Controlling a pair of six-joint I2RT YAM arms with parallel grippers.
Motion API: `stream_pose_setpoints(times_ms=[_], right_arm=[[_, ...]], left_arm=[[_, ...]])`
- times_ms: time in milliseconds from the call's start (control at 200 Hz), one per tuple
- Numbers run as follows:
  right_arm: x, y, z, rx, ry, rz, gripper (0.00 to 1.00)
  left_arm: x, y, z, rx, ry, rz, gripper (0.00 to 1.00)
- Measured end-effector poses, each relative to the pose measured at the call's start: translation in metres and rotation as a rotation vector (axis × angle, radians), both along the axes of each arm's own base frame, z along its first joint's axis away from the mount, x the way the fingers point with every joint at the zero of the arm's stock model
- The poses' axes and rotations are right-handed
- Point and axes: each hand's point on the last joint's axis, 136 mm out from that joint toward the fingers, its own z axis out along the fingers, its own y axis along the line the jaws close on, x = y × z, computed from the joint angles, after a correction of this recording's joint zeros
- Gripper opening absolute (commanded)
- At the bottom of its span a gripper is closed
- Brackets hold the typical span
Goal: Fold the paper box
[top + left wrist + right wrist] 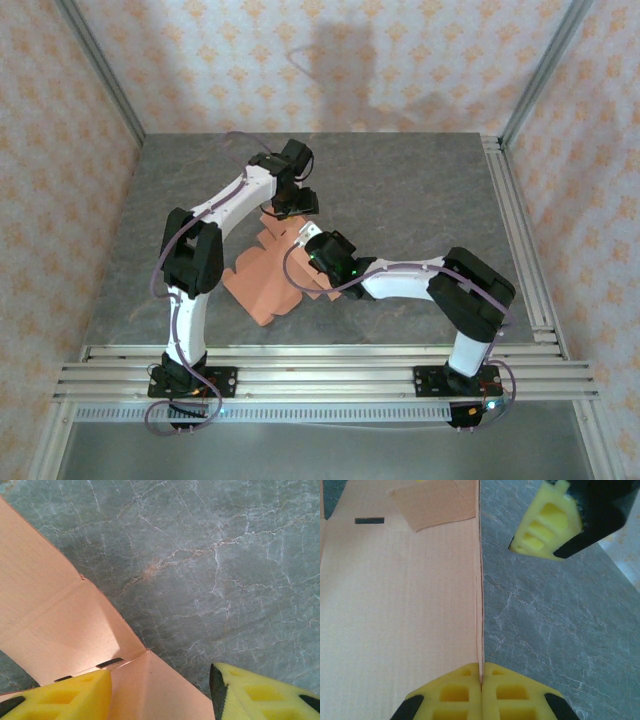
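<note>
L arm (215, 215) rises from the near-left base and bends in toward mid-table. L pincer (293, 208) points down at the far edge of the paper box (262, 288). In the left wrist view its yellow fingers stand apart. The left one (65, 697) sits on the card, the right one (260, 695) is over bare table (225, 580), and a corner of the card lies in the gap between them, not squeezed.

The paper box is salmon-orange card, spread open on the table just left of centre, between the two arms and nearer the front than the back. Creased panels meet at a fold. Two dark slots (109, 662) show close to the L pincer's left finger.

R pincer (481, 672) has its fingers pressed together, clamped on the card's right edge. In that view the card spreads away to the left w/ marbled table on the right. The L pincer's yellow finger (545, 525) hangs at upper right, apart from the card edge. R arm (400, 280) runs from the near-right base leftward to the box's right side.
</note>
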Motion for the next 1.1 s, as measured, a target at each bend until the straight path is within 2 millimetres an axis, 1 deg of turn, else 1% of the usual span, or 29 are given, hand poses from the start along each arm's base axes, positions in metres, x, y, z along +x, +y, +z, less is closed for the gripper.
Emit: stream_pose_setpoints(times_ms=[205, 265, 450, 546, 636, 666, 691, 716, 741, 776, 796, 981, 1031, 1101], right_arm=[[0.0, 0.001, 0.0, 0.002, 0.003, 0.004, 0.0], [-0.001, 0.001, -0.001, 0.004, 0.006, 0.008, 0.0], [-0.001, 0.002, -0.001, 0.004, 0.008, 0.011, 0.0], [-0.001, 0.002, -0.002, 0.003, 0.009, 0.011, 0.0], [-0.001, 0.002, -0.003, 0.002, 0.011, 0.012, 0.0], [-0.001, 0.002, -0.003, 0.003, 0.01, 0.011, 0.0], [-0.001, 0.002, -0.002, 0.005, 0.009, 0.011, 0.0], [0.0, 0.002, -0.002, 0.005, 0.008, 0.01, 0.0], [0.0, 0.003, -0.002, 0.007, 0.006, 0.01, 0.0], [0.0, 0.003, -0.001, 0.009, 0.004, 0.009, 0.0], [0.001, 0.003, -0.001, 0.009, 0.005, 0.008, 0.0], [0.001, 0.002, -0.003, 0.004, 0.006, 0.006, 0.0], [0.001, 0.002, -0.003, 0.004, 0.007, 0.006, 0.0], [0.001, 0.003, -0.004, 0.004, 0.009, 0.009, 0.0]], left_arm=[[-0.012, -0.001, -0.013, -0.023, 0.057, 0.032, 0.33], [-0.012, -0.003, -0.012, -0.034, 0.059, 0.037, 0.27], [-0.009, -0.007, -0.009, -0.061, 0.051, 0.055, 0.2], [-0.007, -0.009, -0.008, -0.073, 0.047, 0.066, 0.13], [-0.005, -0.011, -0.005, -0.09, 0.04, 0.073, 0.15], [-0.005, -0.012, -0.004, -0.093, 0.037, 0.076, 0.19], [-0.004, -0.012, -0.004, -0.093, 0.036, 0.075, 0.28], [-0.004, -0.012, -0.003, -0.094, 0.035, 0.076, 0.33], [-0.005, -0.011, -0.004, -0.094, 0.037, 0.081, 0.35], [-0.005, -0.011, -0.004, -0.094, 0.039, 0.082, 0.35], [-0.005, -0.011, -0.004, -0.094, 0.039, 0.078, 0.34], [-0.006, -0.011, -0.005, -0.095, 0.043, 0.086, 0.13], [-0.005, -0.011, -0.004, -0.098, 0.041, 0.091, 0.11], [-0.005, -0.012, -0.003, -0.106, 0.038, 0.095, 0.13]])
